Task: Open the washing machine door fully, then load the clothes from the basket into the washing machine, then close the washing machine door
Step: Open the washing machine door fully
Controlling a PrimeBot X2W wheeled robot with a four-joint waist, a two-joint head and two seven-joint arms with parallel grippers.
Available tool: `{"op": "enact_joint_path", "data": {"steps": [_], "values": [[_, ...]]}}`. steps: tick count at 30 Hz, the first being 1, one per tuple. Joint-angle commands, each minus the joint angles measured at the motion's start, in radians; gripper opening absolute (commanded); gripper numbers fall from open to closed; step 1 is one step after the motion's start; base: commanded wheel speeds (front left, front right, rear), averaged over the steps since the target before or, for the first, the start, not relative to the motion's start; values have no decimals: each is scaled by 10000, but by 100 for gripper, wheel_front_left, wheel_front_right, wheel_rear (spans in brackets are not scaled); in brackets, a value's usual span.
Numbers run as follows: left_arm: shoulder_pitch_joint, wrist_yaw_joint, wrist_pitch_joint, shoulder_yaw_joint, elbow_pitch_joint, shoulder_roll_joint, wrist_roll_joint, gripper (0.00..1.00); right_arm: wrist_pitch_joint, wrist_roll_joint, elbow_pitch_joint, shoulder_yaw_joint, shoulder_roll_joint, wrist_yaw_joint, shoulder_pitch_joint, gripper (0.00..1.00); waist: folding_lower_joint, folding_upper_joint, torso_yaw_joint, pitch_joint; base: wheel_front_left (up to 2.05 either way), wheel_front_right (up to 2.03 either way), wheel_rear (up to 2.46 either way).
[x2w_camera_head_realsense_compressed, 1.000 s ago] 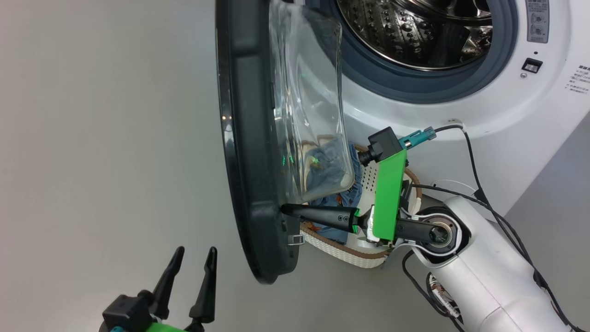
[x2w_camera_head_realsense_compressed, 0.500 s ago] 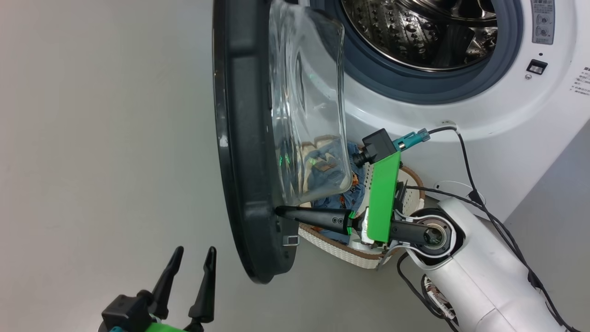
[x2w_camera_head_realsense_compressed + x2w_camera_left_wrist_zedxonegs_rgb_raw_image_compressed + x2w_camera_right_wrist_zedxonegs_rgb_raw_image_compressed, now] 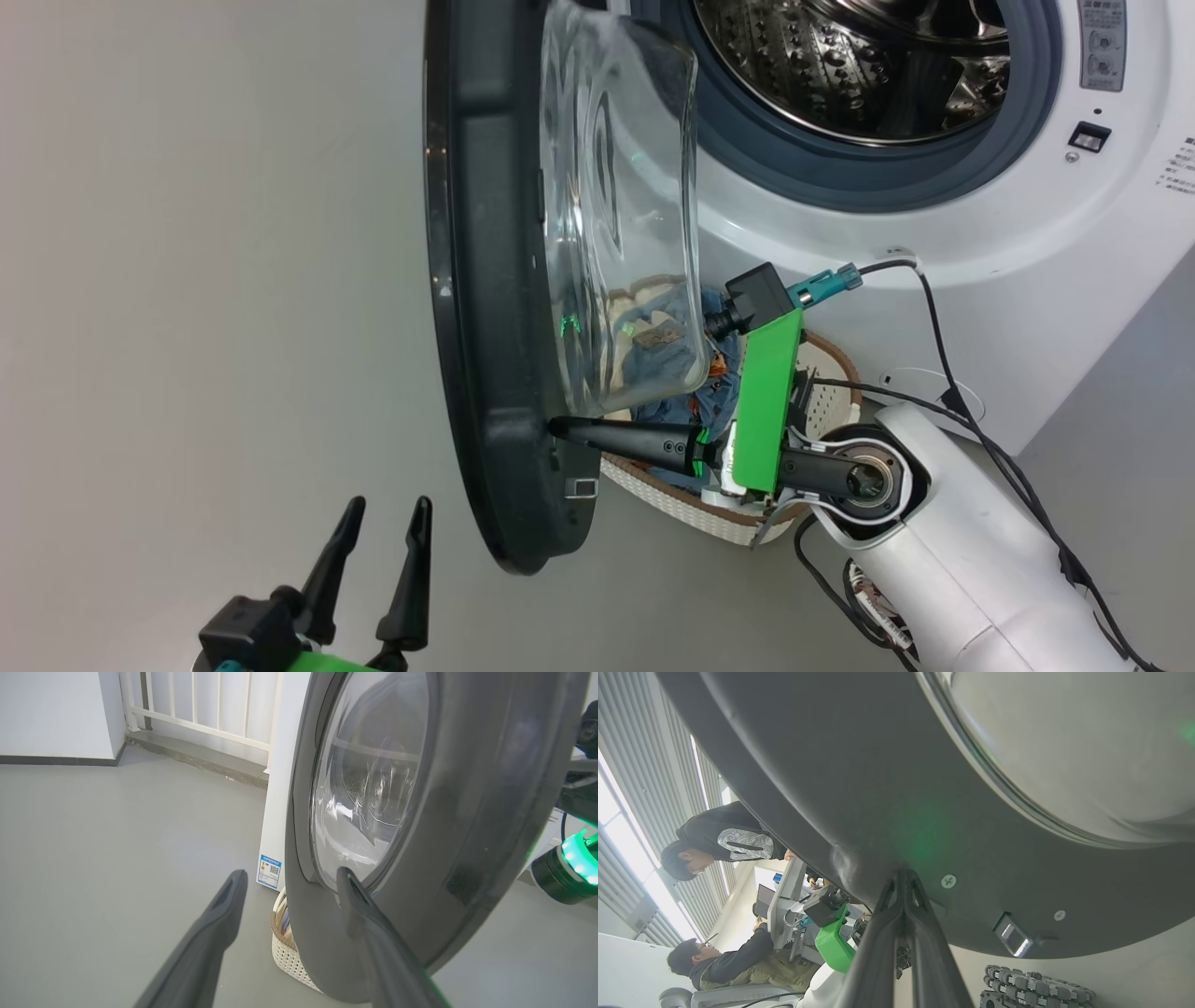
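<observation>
Right gripper (image 3: 553, 427) closed, empty, tips touching inner frame of washing machine door (image 3: 485, 280). Left gripper (image 3: 388, 509) spread wide, empty, near door's lower edge. Clothes (image 3: 667, 406) in basket (image 3: 691, 511).

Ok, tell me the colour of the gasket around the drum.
Blue-grey gasket, clearest in the head view.

The washing machine door (image 3: 485, 280) is standing swung out, left of the washing machine (image 3: 980, 233). The right gripper (image 3: 553, 427), fingers pressed together, is touching its tips to the door's inner rim. Beside it the basket (image 3: 681, 509) is holding blue clothes (image 3: 667, 411). The left gripper (image 3: 389, 509) is hanging spread at the near left.
</observation>
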Motion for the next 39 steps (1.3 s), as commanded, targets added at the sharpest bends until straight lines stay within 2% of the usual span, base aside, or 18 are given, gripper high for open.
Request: {"op": "enact_joint_path", "data": {"steps": [1, 3, 4, 6, 7, 8, 13, 19, 30, 39], "values": [[-51, -31, -122, 380, -241, 163, 82, 100, -122, -73, -249, 29, 285, 17, -90, 0, 0, -1, -20, -48, 0, 0, 0], [-31, -31, -122, 412, -202, 187, 64, 100, -256, -125, -212, -3, 231, 17, -11, 0, 0, -1, -77, -130, 0, 0, 0], [-24, -31, -122, 437, -184, 197, 36, 100, -344, -163, -186, -18, 199, 17, 32, 6, 0, -1, -117, -158, 0, 0, 0], [-15, -31, -122, 491, -111, 224, -35, 100, -502, -227, -138, -31, 116, 17, 151, 44, 0, -1, -204, -232, 0, 0, 0], [-15, -31, -122, 514, -69, 245, -65, 100, -592, -261, -128, -42, 61, 17, 215, 78, 0, -1, -250, -257, 0, 0, 0], [-11, -31, -122, 547, -32, 270, -88, 100, -674, -282, -120, -52, 13, 17, 281, 100, 0, -1, -306, -283, 0, 0, 0], [0, -31, -122, 734, 74, 384, -136, 100, -1145, -389, -79, -146, -321, 17, 628, 100, 0, -1, -592, -380, 0, 0, 0], [68, -31, -122, 893, 106, 462, -100, 100, -2238, -878, 271, -219, -910, 17, 1151, 100, 0, -1, -871, -526, 0, 0, 0], [185, -31, -122, 1080, 95, 556, -30, 100, -4545, -1850, 1024, 250, -2100, 17, 2054, 100, 0, -1, -1248, -688, 0, 0, 0], [304, -31, -122, 1247, 70, 595, 12, 100, -6253, -2328, 1087, 792, -2993, 17, 2736, 100, 0, -1, -1508, -791, 0, 0, 0]]}}
